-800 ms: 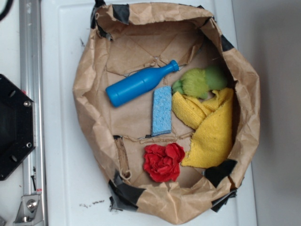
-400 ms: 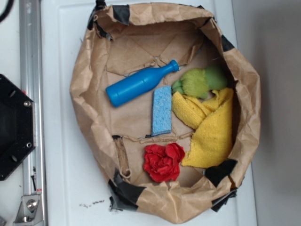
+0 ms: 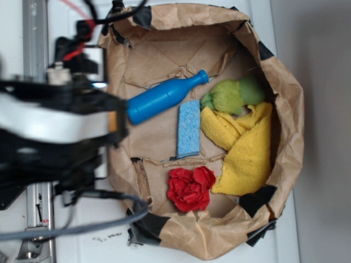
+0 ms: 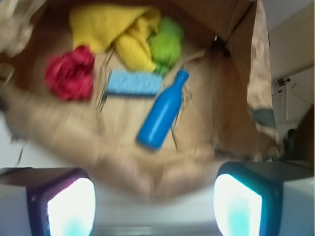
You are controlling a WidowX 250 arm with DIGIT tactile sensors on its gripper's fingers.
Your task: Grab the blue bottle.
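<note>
The blue bottle (image 3: 164,97) lies on its side on the floor of a brown paper bag (image 3: 285,109), neck pointing up-right. In the wrist view the blue bottle (image 4: 164,114) lies ahead of my gripper (image 4: 155,196), its base nearest me. My gripper is open, with two lit pads wide apart and nothing between them, and it hovers over the bag's near rim (image 4: 147,167). My blurred arm (image 3: 55,123) covers the bag's left rim and reaches to the bottle's base.
Beside the bottle lies a light blue sponge (image 3: 189,129). A green plush thing (image 3: 233,94), a yellow cloth (image 3: 244,148) and a red crumpled cloth (image 3: 191,188) fill the bag's right and lower parts. A metal rail (image 3: 34,33) runs along the left.
My arm has swung in from the left and now covers the bag's left side. The bottle and the other things have not moved.
</note>
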